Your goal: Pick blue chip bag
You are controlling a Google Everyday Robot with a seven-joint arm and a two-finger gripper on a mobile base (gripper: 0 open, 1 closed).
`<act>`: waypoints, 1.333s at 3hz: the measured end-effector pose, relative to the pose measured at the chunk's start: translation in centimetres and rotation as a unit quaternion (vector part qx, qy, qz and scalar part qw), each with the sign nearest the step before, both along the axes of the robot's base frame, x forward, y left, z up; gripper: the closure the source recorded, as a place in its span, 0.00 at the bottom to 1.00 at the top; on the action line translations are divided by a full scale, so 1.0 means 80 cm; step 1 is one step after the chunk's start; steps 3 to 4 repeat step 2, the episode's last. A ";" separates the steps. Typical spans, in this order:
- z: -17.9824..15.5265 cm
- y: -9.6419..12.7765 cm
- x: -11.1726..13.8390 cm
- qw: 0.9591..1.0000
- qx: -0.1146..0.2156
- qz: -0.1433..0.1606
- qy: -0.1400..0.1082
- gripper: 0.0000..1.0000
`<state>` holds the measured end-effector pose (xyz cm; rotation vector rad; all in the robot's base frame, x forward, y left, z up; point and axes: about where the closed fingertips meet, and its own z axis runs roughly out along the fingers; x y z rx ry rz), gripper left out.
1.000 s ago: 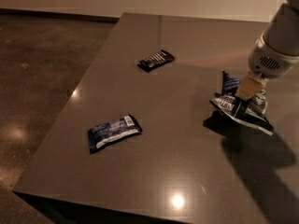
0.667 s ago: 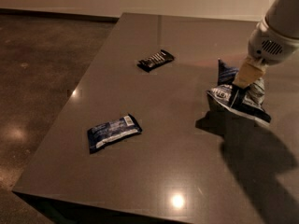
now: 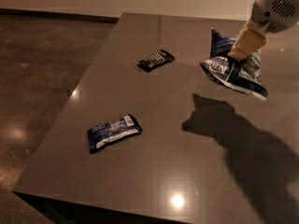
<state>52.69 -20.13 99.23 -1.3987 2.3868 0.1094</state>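
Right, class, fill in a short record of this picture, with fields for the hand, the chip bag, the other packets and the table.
hand: upper right, shut on the blue chip bag
blue chip bag: hangs from the hand, clear of the table
shadow: on the table below the bag, apart from it
blue-and-white packet: flat, near the left front edge
black wrapper: flat, further back, left of the bag
table: dark and glossy

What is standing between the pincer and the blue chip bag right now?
Nothing visible: the pincer, upper right, grips the blue chip bag above the table. The black wrapper and small blue packet lie apart, leftward.
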 end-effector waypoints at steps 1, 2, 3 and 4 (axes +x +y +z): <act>0.020 0.009 0.004 1.000 0.018 0.014 -0.009 1.00; 0.026 0.012 0.009 0.999 0.024 0.015 -0.019 1.00; 0.026 0.012 0.009 0.999 0.024 0.015 -0.019 1.00; 0.026 0.012 0.009 0.999 0.024 0.015 -0.019 1.00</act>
